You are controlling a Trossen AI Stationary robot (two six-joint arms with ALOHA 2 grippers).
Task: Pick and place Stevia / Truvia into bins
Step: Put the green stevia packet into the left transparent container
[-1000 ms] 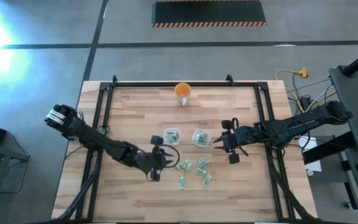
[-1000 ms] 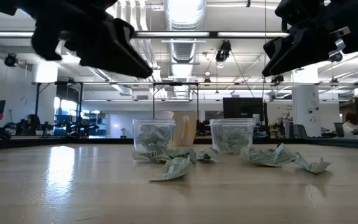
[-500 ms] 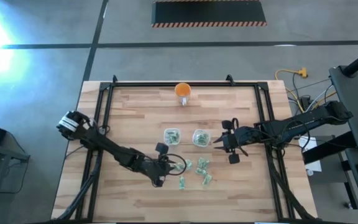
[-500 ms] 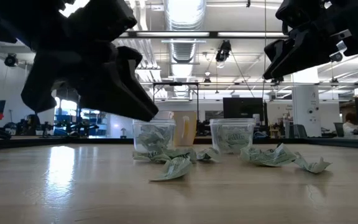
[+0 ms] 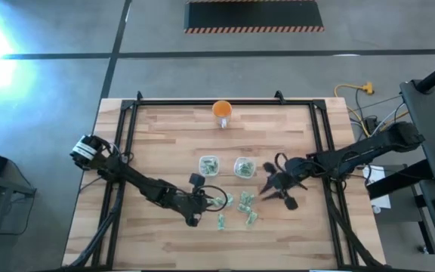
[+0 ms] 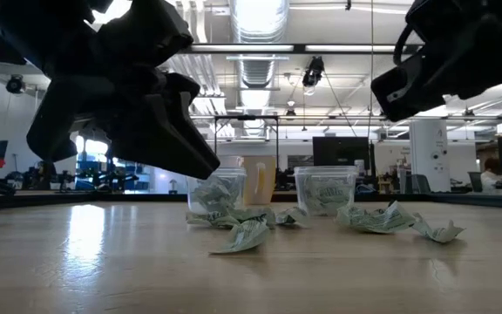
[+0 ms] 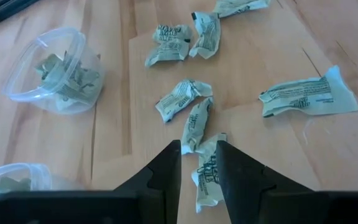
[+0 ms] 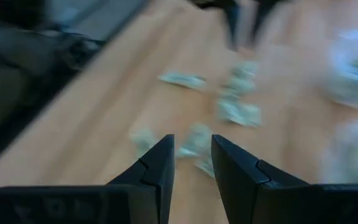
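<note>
Several pale green-and-white sachets (image 5: 236, 208) lie flat and loose on the wooden table, just nearer than two clear bins (image 5: 208, 164) (image 5: 243, 167), each with sachets in it. My left gripper (image 5: 206, 202) hovers open at the left end of the heap. In its wrist view the fingers (image 7: 197, 146) stand on either side of a sachet (image 7: 196, 124) without touching it. My right gripper (image 5: 272, 190) is open, in the air right of the heap. Its wrist view is blurred, with sachets (image 8: 238, 112) ahead of the fingers (image 8: 191, 142).
An orange cup (image 5: 222, 110) stands near the table's far edge, behind the bins. A dark metal frame (image 5: 127, 136) runs along the table's left, right and far sides. Bare wood shows left of the heap and toward the near edge (image 5: 165, 242).
My left gripper has moved down at the left end of the sachet heap. In the last half second my right gripper has swung toward the near edge and the sachets, turning as it went. The sachets have stayed put.
</note>
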